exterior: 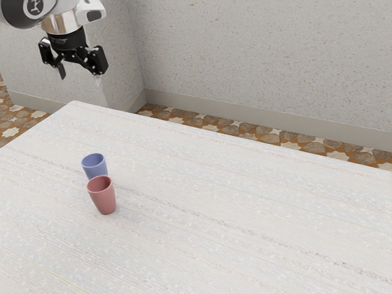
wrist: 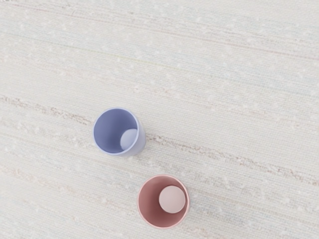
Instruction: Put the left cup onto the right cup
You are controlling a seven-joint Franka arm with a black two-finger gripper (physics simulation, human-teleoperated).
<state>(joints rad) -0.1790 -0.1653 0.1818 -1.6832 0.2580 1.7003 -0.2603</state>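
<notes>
The gripper (exterior: 79, 75) hangs high above the desk's (exterior: 257, 220) far corner at the exterior view's upper left, its two fingers spread apart and holding nothing. Well below it and clear of it, toward the desk's near side, stand two cups, one of each colour: one blue cup (exterior: 94, 165) and one pink cup (exterior: 101, 195). Both are upright, mouths up. The wrist view looks down into both; the blue cup (wrist: 118, 132) sits just beside the pink cup (wrist: 163, 201), a narrow strip of desk between them.
</notes>
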